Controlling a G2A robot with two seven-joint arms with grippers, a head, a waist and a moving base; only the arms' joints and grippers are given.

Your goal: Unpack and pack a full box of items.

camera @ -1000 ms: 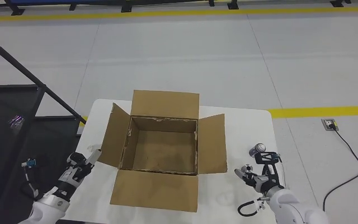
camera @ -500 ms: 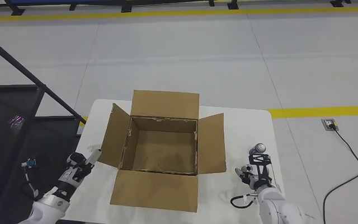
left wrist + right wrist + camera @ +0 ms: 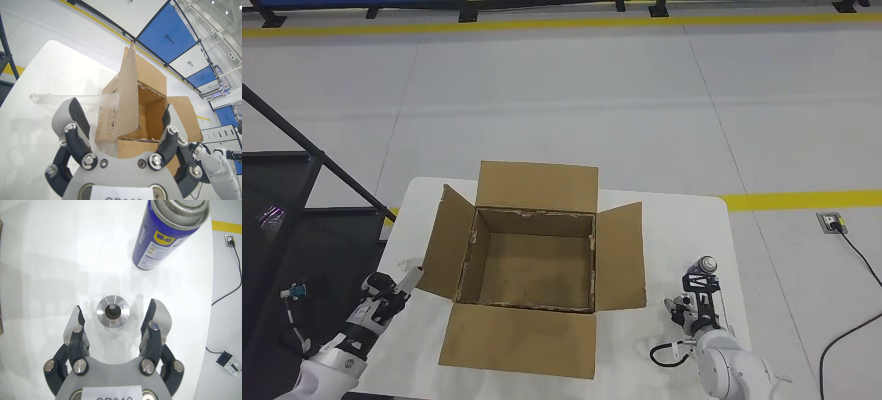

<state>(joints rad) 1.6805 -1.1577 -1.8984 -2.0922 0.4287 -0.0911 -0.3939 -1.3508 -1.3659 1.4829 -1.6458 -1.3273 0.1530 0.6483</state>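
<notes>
Looks like a big industrial test hall: glossy grey floor [image 3: 542, 90] with yellow lane tape [image 3: 542, 22], blue and white partition panels [image 3: 166, 36], a high beamed ceiling [image 3: 217, 19], and a floor power socket [image 3: 830, 221].

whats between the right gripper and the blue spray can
In the right wrist view, a small hollow-topped metal cylinder stands between the right gripper's open fingers, touching neither. From it to the blue spray can, the white table is bare.
</notes>
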